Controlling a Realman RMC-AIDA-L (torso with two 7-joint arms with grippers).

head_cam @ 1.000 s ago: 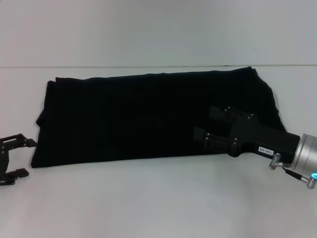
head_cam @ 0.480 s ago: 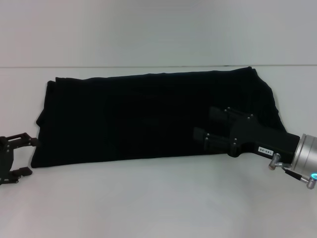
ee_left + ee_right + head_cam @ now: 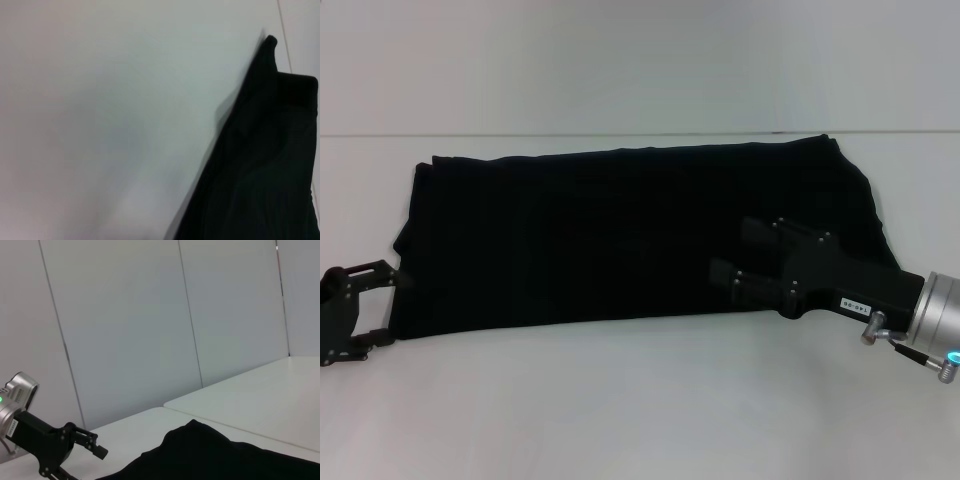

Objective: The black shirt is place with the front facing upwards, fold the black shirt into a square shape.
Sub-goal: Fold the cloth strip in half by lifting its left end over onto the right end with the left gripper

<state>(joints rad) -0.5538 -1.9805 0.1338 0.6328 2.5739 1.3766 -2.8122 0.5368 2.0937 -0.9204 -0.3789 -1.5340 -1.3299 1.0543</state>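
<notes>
Two hands: both at the black shirt (image 3: 620, 235), one at each end of it.
Shirt position: lying flat on the white worktop (image 3: 640, 400) as a long band running left to right, apparently folded lengthwise already; no lettering or label shows.
Left hand (image 3: 375, 305): fingers spread apart, empty, at the shirt's near left corner, one finger above and one below the hem edge.
Right hand (image 3: 730, 262): low over the right part of the cloth, pointing toward the middle; its fingers are parted, not pinching fabric, black against black.
Step in hand: likely taking the two ends for the crosswise fold that would make the band square.
Handling: soft, light, limp cloth; it will sag and drag and hold no shape once lifted.
Where to grip: at corners or the hem edge, catching every layer, so the stacked folds do not slide apart.
Risk: a shallow pinch could lift only the top layer.
</notes>
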